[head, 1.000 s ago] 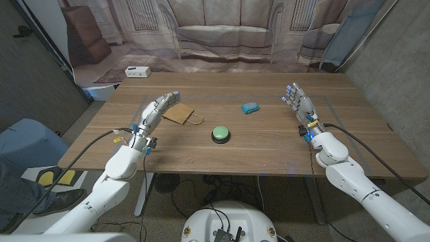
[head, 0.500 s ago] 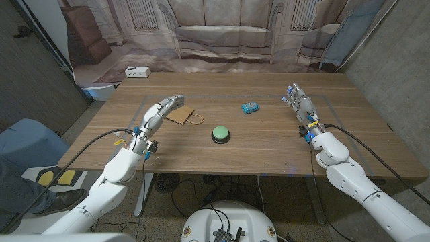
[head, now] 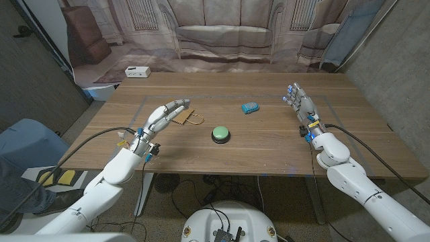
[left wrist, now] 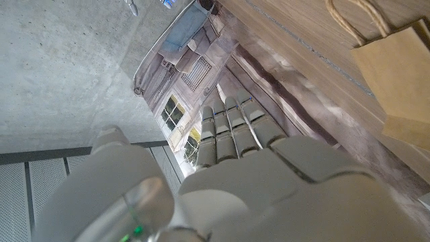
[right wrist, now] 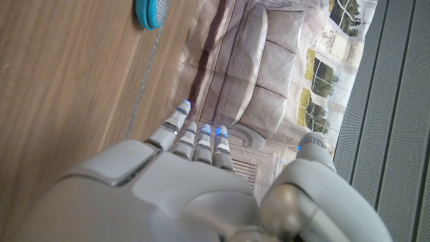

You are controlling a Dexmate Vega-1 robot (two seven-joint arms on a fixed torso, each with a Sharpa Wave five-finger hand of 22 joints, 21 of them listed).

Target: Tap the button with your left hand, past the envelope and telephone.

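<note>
1. My left hand (head: 161,115) hangs over the left part of the surface (head: 269,144), fingers stretched out together and holding nothing. I judge it is held flat and extended because a tap needs no grip.
2. The fingertips lie over the far edge of the brown paper bag (head: 183,116), which seems to be the "envelope" I am meant to pass. In the left wrist view the bag (left wrist: 403,87) sits off to the right of my fingers (left wrist: 232,128).
3. The green button (head: 220,134) sits near the middle of the surface, apart from my left hand and toward the right edge from it.
4. A small blue thing (head: 250,107), perhaps the telephone, lies beyond the button toward the far edge.
5. My right hand (head: 301,106) waits near the right edge, fingers straight and empty, well clear of the button; it has no part in this task.
6. The tap is not yet made.
</note>
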